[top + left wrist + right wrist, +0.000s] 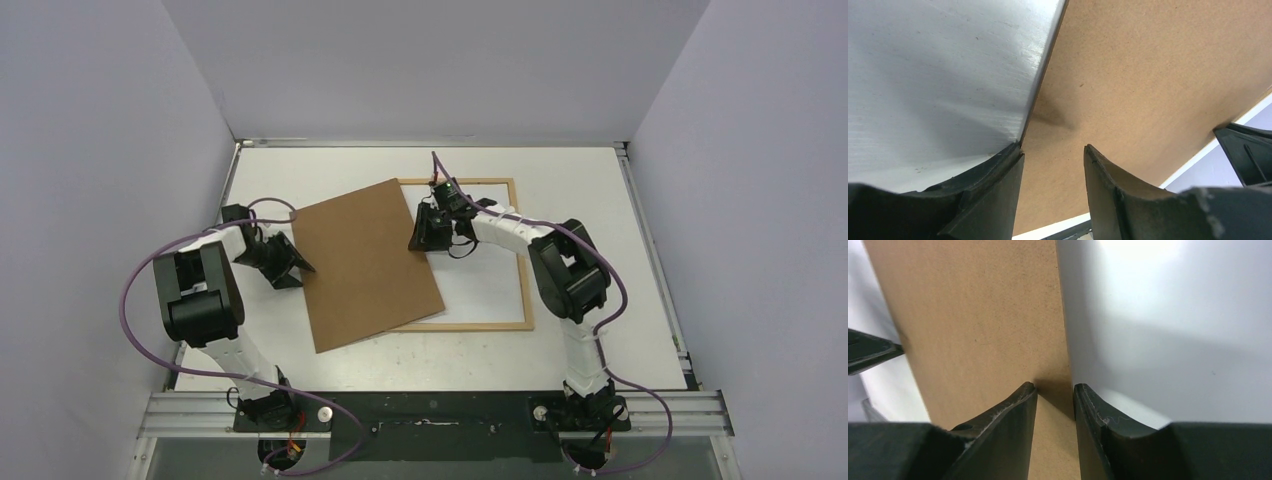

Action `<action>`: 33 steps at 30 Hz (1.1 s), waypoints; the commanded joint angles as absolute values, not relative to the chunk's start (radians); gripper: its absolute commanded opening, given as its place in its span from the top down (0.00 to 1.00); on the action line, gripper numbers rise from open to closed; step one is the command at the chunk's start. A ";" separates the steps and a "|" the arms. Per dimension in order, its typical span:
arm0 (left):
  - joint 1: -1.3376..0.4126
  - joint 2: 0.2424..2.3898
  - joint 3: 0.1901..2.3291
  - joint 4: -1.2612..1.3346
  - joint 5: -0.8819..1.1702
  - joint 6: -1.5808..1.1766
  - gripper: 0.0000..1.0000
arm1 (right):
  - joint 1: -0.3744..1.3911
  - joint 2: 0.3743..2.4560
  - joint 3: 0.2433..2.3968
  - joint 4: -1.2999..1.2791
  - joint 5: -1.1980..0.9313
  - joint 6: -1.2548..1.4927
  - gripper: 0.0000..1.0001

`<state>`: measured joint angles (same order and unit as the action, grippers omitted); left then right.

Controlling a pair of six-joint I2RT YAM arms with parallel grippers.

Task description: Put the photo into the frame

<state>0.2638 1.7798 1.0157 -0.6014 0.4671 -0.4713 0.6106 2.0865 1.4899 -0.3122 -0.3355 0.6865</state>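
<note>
Jaws on the left gripper (1053, 147) stand apart with a clear gap. One fingertip (1015, 152) sits right at the edge of the brown board (365, 265) and the other is over the board's face. Nothing is clamped between them.

On the right gripper (1054, 386) the jaws are closer together, though a narrow slot is open between them. The board's long edge runs straight down into that slot, brown to one side and white to the other. They do not look pressed onto the board, and I cannot tell whether either finger touches it.

From above, the board lies slanted on the white table (620, 250). Its right part covers the left side of the frame (524, 255), and a gripper sits at each of its long edges: the left arm's at the outer edge, the right arm's at the edge over the frame. The frame lies flat toward the back right of the table, with its top, right and bottom rails showing.

A white sheet (485, 285) fills the visible part of the frame's opening. Whether that is the photo lying face down I cannot tell, and no cat picture shows in any view.
</note>
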 commanded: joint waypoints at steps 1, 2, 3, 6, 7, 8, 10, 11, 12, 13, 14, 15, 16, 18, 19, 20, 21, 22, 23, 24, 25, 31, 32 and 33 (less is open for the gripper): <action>0.253 1.830 1.029 -0.603 0.443 -0.445 0.54 | 0.646 1.965 1.482 -0.122 -0.570 0.813 0.70; 0.253 1.833 1.033 -0.605 0.443 -0.443 0.54 | 0.646 1.965 1.477 -0.103 -0.598 0.830 0.71; 0.253 1.836 1.039 -0.607 0.443 -0.443 0.54 | 0.646 1.965 1.468 -0.068 -0.624 0.859 0.71; 0.253 1.841 1.050 -0.609 0.443 -0.442 0.54 | 0.648 1.975 1.457 0.015 -0.690 0.908 0.74; 0.253 1.842 1.053 -0.610 0.443 -0.442 0.54 | 0.649 1.979 1.462 0.024 -0.700 0.911 0.74; 0.253 1.844 1.054 -0.610 0.442 -0.442 0.54 | 0.650 1.985 1.471 0.023 -0.706 0.907 0.74; 0.253 1.848 1.061 -0.616 0.441 -0.440 0.54 | 0.650 2.001 1.499 -0.021 -0.702 0.884 0.75; 0.253 1.850 1.064 -0.618 0.438 -0.440 0.54 | 0.651 2.011 1.518 -0.056 -0.696 0.863 0.75; 0.253 1.850 1.067 -0.619 0.437 -0.439 0.54 | 0.652 2.020 1.537 -0.090 -0.685 0.840 0.76; 0.253 1.850 1.070 -0.620 0.437 -0.440 0.54 | 0.653 2.029 1.555 -0.123 -0.676 0.822 0.78; 0.253 1.850 1.072 -0.621 0.437 -0.440 0.54 | 0.655 2.038 1.570 -0.142 -0.673 0.809 0.79; 0.253 1.850 1.075 -0.622 0.436 -0.439 0.54 | 0.655 2.044 1.579 -0.153 -0.671 0.801 0.80; 0.253 1.849 1.076 -0.623 0.435 -0.441 0.54 | 0.656 2.053 1.592 -0.163 -0.670 0.793 0.82; 0.253 1.847 1.082 -0.627 0.431 -0.442 0.54 | 0.657 2.068 1.607 -0.181 -0.670 0.783 0.87; 0.253 1.846 1.084 -0.628 0.430 -0.442 0.54 | 0.658 2.069 1.610 -0.187 -0.672 0.775 0.90; 0.253 1.844 1.086 -0.629 0.428 -0.441 0.54 | 0.657 2.066 1.609 -0.190 -0.672 0.769 0.95; 0.253 1.841 1.087 -0.630 0.427 -0.442 0.54 | 0.656 2.062 1.607 -0.191 -0.672 0.765 1.00; 0.254 1.835 1.092 -0.633 0.425 -0.442 0.54 | 0.652 2.054 1.602 -0.190 -0.672 0.757 1.00; 0.254 1.831 1.095 -0.635 0.424 -0.442 0.53 | 0.650 2.044 1.596 -0.183 -0.670 0.755 1.00; 0.255 1.822 1.103 -0.638 0.425 -0.442 0.52 | 0.642 2.032 1.583 -0.168 -0.669 0.755 1.00; 0.254 1.814 1.112 -0.639 0.426 -0.442 0.50 | 0.634 2.019 1.568 -0.150 -0.669 0.763 1.00; 0.254 1.756 1.183 -0.639 0.465 -0.434 0.31 | 0.544 1.934 1.442 0.055 -0.731 0.882 1.00; 0.254 1.746 1.190 -0.630 0.484 -0.437 0.28 | 0.524 1.917 1.416 0.093 -0.745 0.909 1.00; 0.254 1.736 1.196 -0.620 0.499 -0.442 0.26 | 0.503 1.902 1.388 0.138 -0.761 0.934 1.00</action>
<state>0.2577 1.8084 1.1286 -0.6575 0.4297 -0.4404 0.5713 2.0148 1.4643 -0.0414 -0.7094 0.8806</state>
